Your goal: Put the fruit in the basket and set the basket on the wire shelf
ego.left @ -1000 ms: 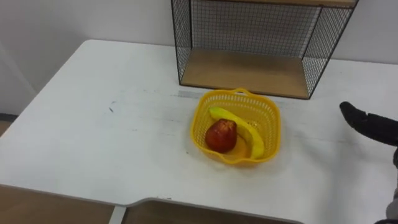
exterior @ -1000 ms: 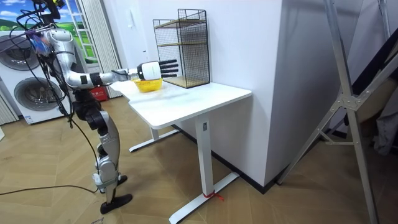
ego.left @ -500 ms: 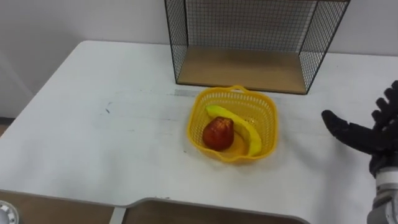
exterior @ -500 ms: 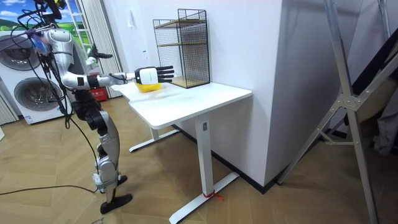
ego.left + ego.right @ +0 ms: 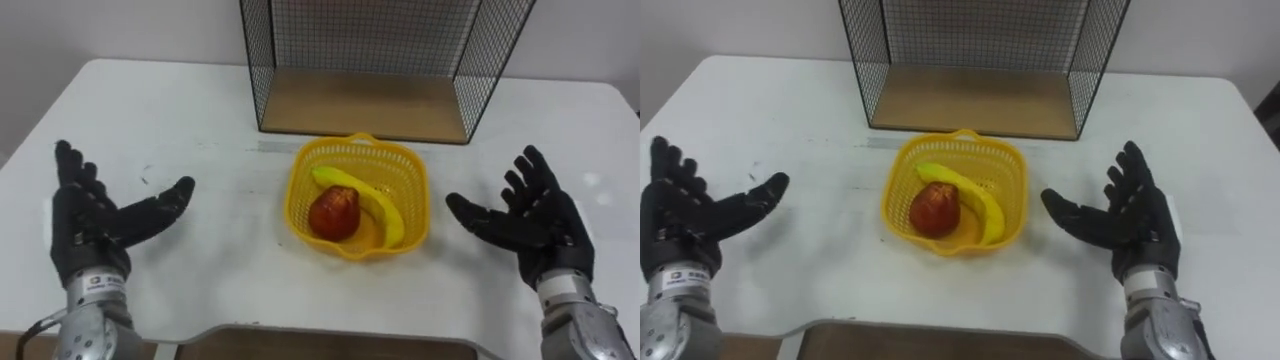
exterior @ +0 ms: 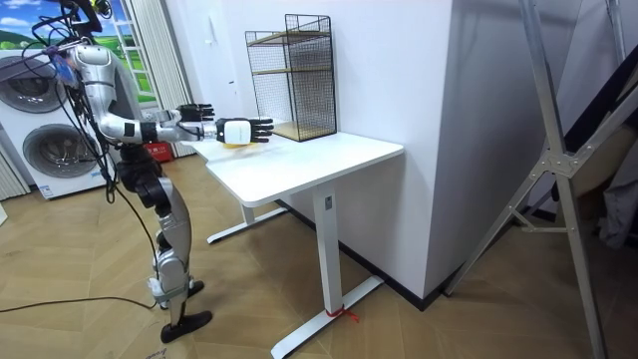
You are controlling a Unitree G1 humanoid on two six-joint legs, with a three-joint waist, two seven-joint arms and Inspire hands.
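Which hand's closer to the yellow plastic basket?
Right. The right hand hovers open just beside the yellow plastic basket's right rim; the left hand, also open, sits clearly farther off its left side.

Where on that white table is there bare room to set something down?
Bare tabletop lies between the left hand and the yellow basket, between the basket and the right hand, and left of the wire shelf, whose wooden bottom board is bare too. It is tight between basket and shelf front, and inside the basket, with apple and banana.
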